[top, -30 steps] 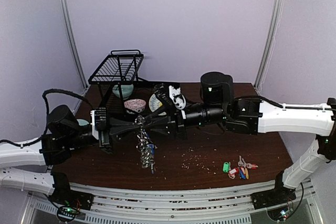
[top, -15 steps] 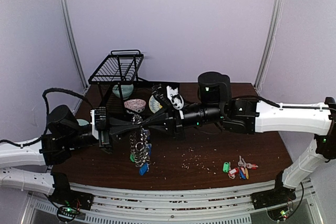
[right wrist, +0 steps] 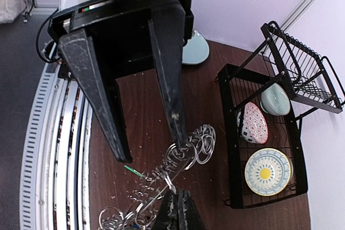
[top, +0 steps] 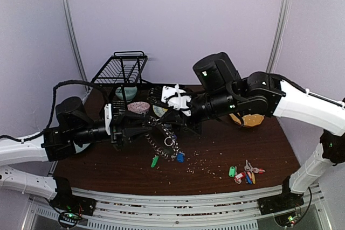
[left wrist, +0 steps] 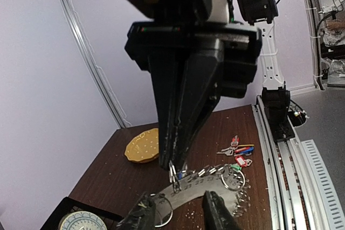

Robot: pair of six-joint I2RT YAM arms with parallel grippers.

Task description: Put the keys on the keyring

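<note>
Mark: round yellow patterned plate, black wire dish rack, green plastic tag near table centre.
round yellow patterned plate (left wrist: 141,146): left wrist view, face centre.
black wire dish rack (top: 119,69): top view, upper shelf.
green plastic tag near table centre (top: 154,161): top view, middle.

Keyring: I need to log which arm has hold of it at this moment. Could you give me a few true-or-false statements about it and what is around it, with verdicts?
1. The right gripper has its jaws shut on the keyring. True.
2. The left gripper has its jaws clamped on the keyring. False: its jaws stand open, one on each side of the hanging rings.
3. The loose keys lie on the table, apart from the keyring. True.
4. The dish rack is empty. False: it holds two bowls and a plate.
</note>
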